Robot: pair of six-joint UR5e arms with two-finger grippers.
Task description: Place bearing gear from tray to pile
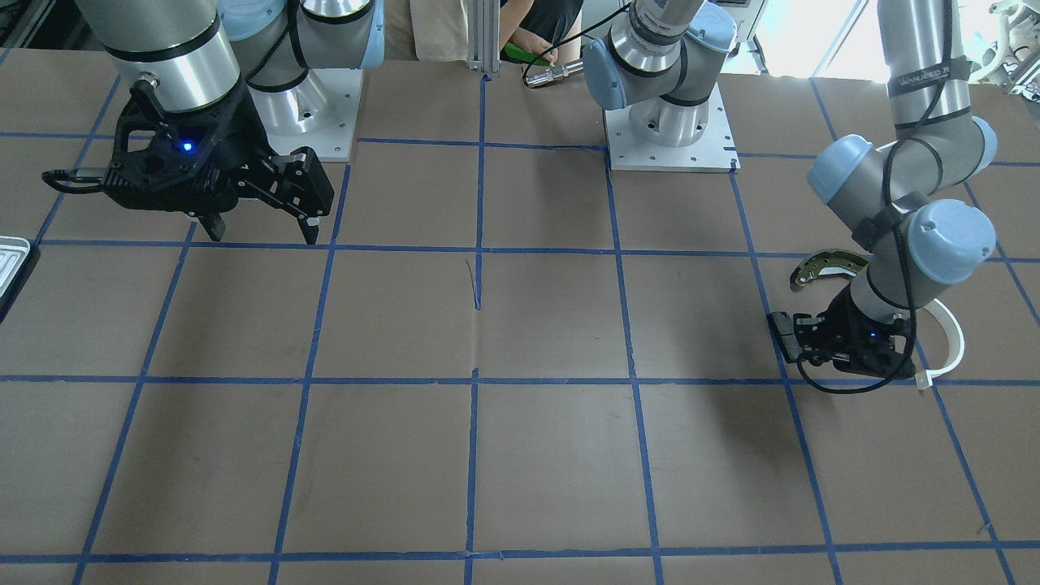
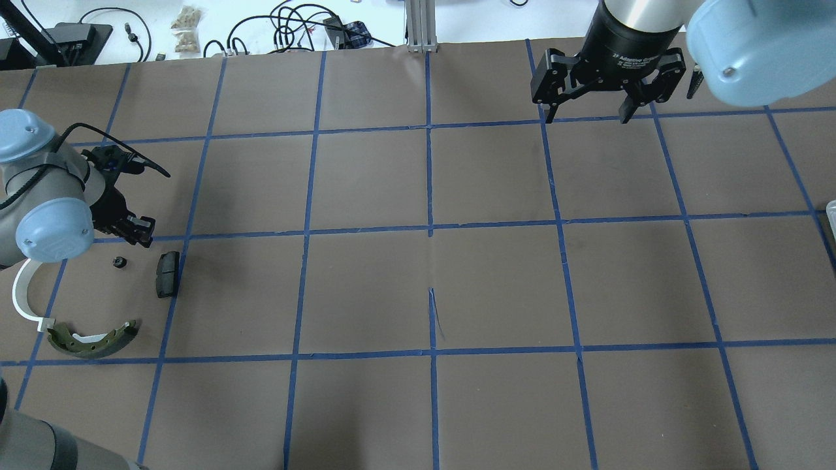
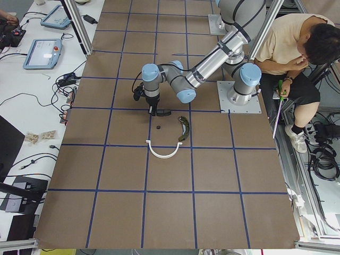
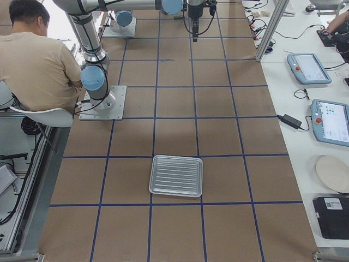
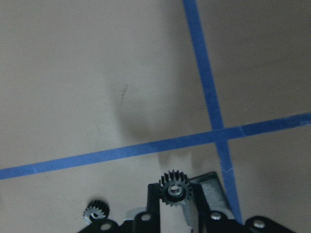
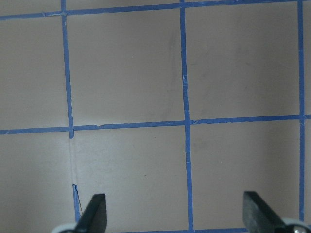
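Note:
My left gripper (image 2: 139, 230) is low over the pile at the table's left. In the left wrist view it (image 5: 174, 196) is shut on a small black bearing gear (image 5: 173, 187), held just above the paper. A second gear (image 2: 119, 262) lies on the table beside it and also shows in the left wrist view (image 5: 96, 210). The pile holds a flat black pad (image 2: 167, 274), a brass-grey shoe (image 2: 95, 339) and a white arc (image 2: 21, 294). The ridged tray (image 4: 155, 176) looks empty. My right gripper (image 2: 591, 116) is open and empty, far from the tray.
Brown paper with a blue tape grid covers the table. The arm bases (image 1: 666, 138) stand at the robot's edge. A seated person (image 3: 297, 48) is beside the robot. Tablets and cables (image 4: 327, 120) lie on the white side bench.

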